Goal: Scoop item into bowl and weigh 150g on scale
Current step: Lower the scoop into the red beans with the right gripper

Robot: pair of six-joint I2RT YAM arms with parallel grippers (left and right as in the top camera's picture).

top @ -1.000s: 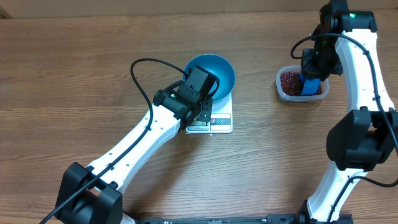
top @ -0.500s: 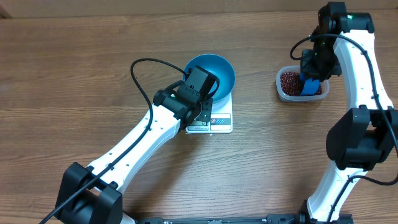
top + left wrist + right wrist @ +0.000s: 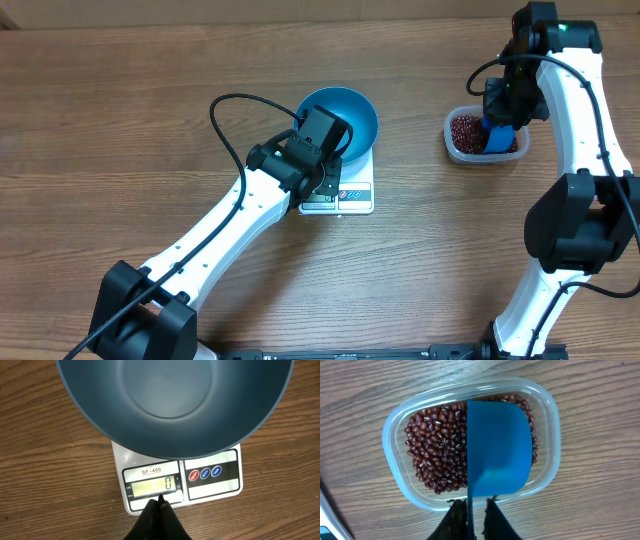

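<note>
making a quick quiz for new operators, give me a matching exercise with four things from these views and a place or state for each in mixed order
Things:
1. blue bowl
2. red-brown beans
3. blue scoop
4. scale display

Places or states:
a. between the fingers of the right gripper, over the beans
b. reads 0
c. empty, sitting on the white scale
d. heaped in the clear tub

Pairs: 1-c, 2-d, 3-a, 4-b
</note>
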